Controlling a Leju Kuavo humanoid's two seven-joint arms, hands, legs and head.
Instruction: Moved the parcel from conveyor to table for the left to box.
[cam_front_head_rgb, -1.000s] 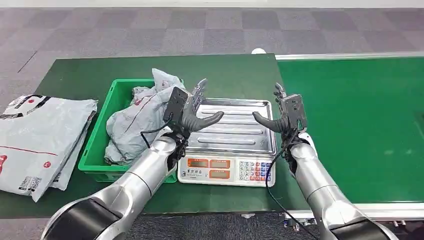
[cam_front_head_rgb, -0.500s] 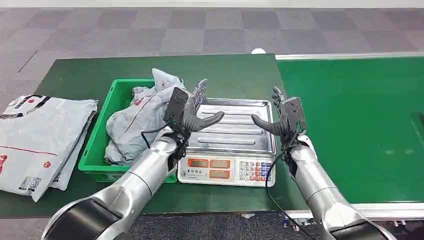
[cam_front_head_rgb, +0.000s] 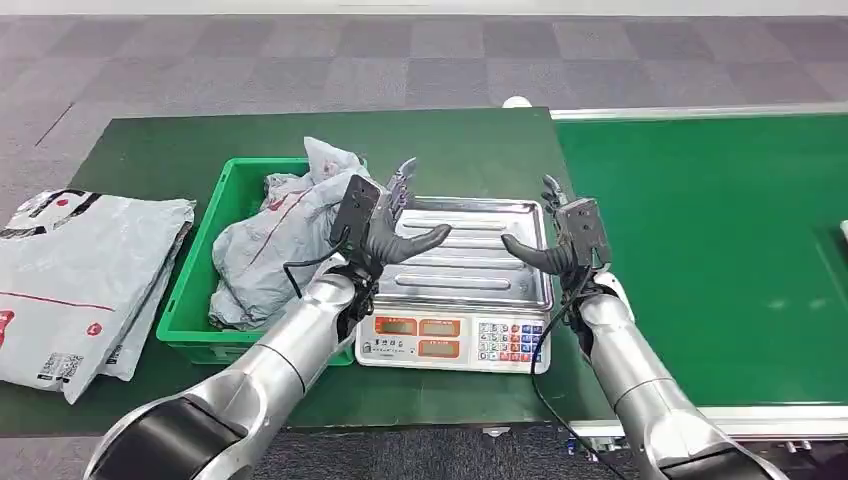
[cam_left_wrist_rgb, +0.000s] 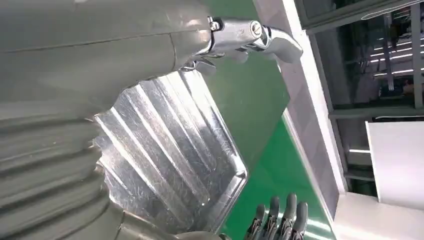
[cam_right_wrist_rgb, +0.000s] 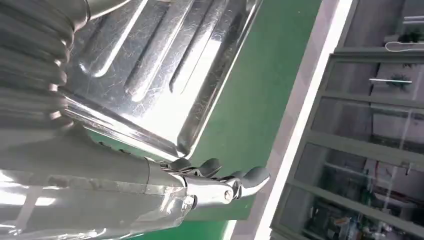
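Parcels in the bin look soft, light and slippery; a gathered fold is best pinched. Left hand and right hand are held spread, empty, over the scale.

One scale with one steel tray sits on the worktop. One green bin holds a heap of grey bags, number unclear. One stack of flat bags lies at the worktop's left end. One conveyor. Two hands: left, right.
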